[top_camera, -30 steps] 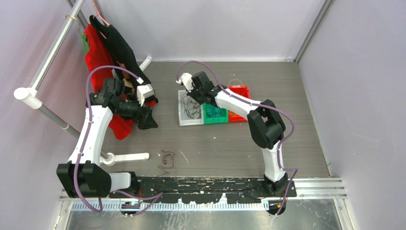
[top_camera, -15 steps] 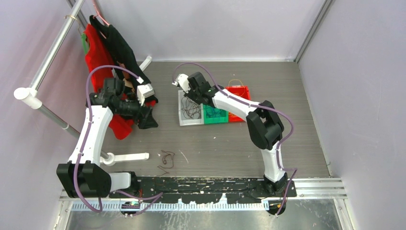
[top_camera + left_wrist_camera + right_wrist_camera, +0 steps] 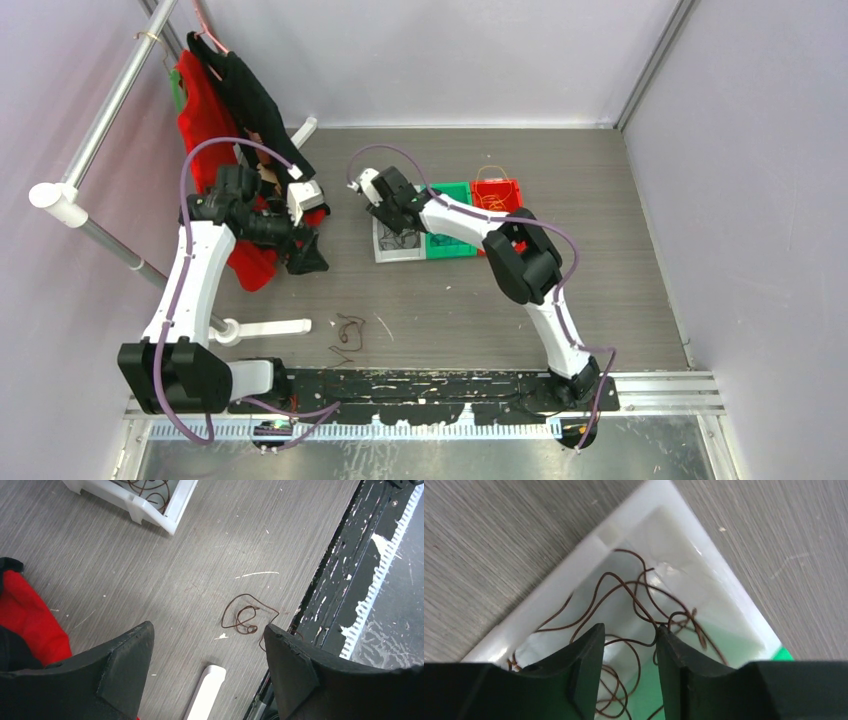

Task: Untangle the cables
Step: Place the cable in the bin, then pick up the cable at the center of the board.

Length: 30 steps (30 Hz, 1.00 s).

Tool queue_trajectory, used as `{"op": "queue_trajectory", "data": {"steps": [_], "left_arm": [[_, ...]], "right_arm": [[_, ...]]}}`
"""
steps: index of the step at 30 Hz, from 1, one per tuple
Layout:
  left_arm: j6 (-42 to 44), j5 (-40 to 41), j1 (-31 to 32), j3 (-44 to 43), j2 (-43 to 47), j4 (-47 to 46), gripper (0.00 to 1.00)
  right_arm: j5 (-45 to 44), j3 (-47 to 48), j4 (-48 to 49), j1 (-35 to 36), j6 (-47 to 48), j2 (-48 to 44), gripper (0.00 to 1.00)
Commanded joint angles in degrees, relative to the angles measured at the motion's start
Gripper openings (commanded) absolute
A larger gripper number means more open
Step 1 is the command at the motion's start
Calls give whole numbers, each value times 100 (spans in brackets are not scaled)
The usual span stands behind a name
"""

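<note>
Dark brown cables lie looped in a white tray. My right gripper hangs just above them, open, with one strand running across the gap between its fingertips and nothing pinched. From above, the right gripper is over the white tray. Another brown cable lies loose on the table near the front rail, also seen from above as a small curl. My left gripper is open and empty, high above the table; from above the left gripper is beside the red cloth.
A green tray and a red tray with thin orange strands sit to the right of the white tray. Red and black clothes hang on a rack at the left. A white rack foot lies below the left gripper.
My right gripper has swung left and lower over the white tray, and its jaws have gone from shut to open. The left arm has barely moved.
</note>
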<state>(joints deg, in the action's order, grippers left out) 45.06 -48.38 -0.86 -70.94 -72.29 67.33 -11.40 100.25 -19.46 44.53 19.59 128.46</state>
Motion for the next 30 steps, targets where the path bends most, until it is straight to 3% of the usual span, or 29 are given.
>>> {"op": "queue_trajectory", "data": {"steps": [1,5,13,17,21,25,30], "left_arm": [[314,20,14,63,210,67,81],[307,112,14,99,238,-8,83],[303,234,-12,223,358,-229,87],[330,264,-137,273,378,-325,87],[426,232,-376,218,278,-308,87],[670,223,-517,121,190,-139,87],[688,209,-535,138,300,-90,87]], "right_arm": [[-66,-317,952,-71,-708,-1146,56],[51,-678,1356,-72,-1234,-1945,78],[965,-1876,1373,27,-1947,-3220,86],[2212,-3147,1931,340,-2467,-3860,84],[2890,-3815,2378,1026,-3040,-3774,80],[3141,-3808,2777,1583,-3503,-3104,75],[3413,-3561,3246,1745,-3930,-2322,70]]}}
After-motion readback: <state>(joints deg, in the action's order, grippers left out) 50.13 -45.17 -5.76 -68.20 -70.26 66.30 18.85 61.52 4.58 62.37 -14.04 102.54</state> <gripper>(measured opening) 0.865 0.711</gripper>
